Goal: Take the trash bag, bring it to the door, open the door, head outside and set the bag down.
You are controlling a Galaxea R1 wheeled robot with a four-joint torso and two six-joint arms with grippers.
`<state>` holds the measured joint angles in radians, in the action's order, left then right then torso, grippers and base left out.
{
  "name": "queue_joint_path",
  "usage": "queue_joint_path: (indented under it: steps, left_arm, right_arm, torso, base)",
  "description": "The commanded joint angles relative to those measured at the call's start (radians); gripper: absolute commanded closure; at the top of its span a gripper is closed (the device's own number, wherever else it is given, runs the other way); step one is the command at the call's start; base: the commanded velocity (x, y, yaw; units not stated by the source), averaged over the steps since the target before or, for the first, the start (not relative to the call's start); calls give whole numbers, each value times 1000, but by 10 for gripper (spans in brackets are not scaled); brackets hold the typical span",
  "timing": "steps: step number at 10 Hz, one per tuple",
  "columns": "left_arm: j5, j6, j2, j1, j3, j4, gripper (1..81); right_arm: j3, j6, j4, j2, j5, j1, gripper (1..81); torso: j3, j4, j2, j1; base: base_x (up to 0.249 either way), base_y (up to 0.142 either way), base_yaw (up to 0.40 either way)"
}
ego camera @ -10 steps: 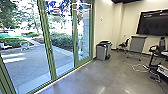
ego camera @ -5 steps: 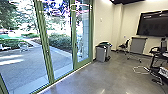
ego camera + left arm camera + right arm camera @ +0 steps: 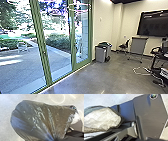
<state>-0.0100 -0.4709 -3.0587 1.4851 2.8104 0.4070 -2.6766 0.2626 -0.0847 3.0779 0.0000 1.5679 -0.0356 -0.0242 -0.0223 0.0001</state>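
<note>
- Green-framed glass doors (image 3: 41, 47) have slid a bit further left in the head view since a second ago, so that's the robot moving, not them. They look shut, with the paved yard (image 3: 22, 67) right behind the glass, so imo we're on the carry leg and the opening's still to do.
- Grey plastic bin (image 3: 100, 55) stands past the doors by the wall, prob just something to steer clear of.
- Dark, shiny plastic trash bag (image 3: 41, 119) is right up by the left gripper, over the floor. Its creases bunch towards the wrist, like it's hanging there, but honestly can't tell if that gripper's open or closed.
- Right gripper: can't tell either, though crinkly pale plastic (image 3: 102, 119) sits near that wrist.
</note>
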Motion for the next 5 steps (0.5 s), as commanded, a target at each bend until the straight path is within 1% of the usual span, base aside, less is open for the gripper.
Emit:
queue_joint_path:
  steps: [1, 2, 5]
  left_arm:
    - [-59, -5, 3, -64, 3, -10, 811]
    - [-59, -5, 3, -64, 4, -8, 811]
    - [-59, -5, 4, -65, 4, -8, 811]
  right_arm:
    - [9, 1, -9, 8, -51, -54, 10]
    - [9, 1, -9, 8, -51, -54, 10]
    - [11, 1, -10, 9, -51, -54, 10]
  torso:
    - [0, 0, 0, 0]
    - [0, 0, 0, 0]
    - [0, 0, 0, 0]
  base:
    - [152, -66, 0]
    - [152, -61, 0]
    - [152, 0, 0]
